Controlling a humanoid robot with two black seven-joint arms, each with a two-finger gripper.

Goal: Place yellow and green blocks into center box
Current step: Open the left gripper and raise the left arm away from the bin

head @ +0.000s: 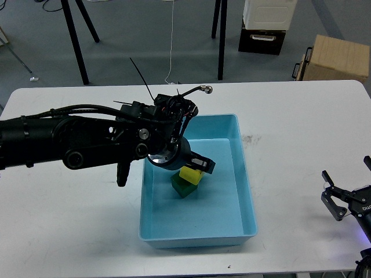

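Note:
The light blue box (246, 191) stands in the middle of the white table. Inside it, a yellow block (190, 175) rests tilted over a green block (182, 189). My left gripper (194, 168) reaches into the box from the left and sits right on top of the yellow block. One dark finger (203, 165) shows against the block's upper edge and the other is hidden, so it looks shut on the yellow block. My right gripper (338, 202) is open and empty at the table's front right edge.
My left arm (69, 147) lies across the table's left half, with cables sticking up above the wrist. Tripod legs, a black-and-white cabinet (264, 26) and a cardboard box (339, 58) stand on the floor beyond the table.

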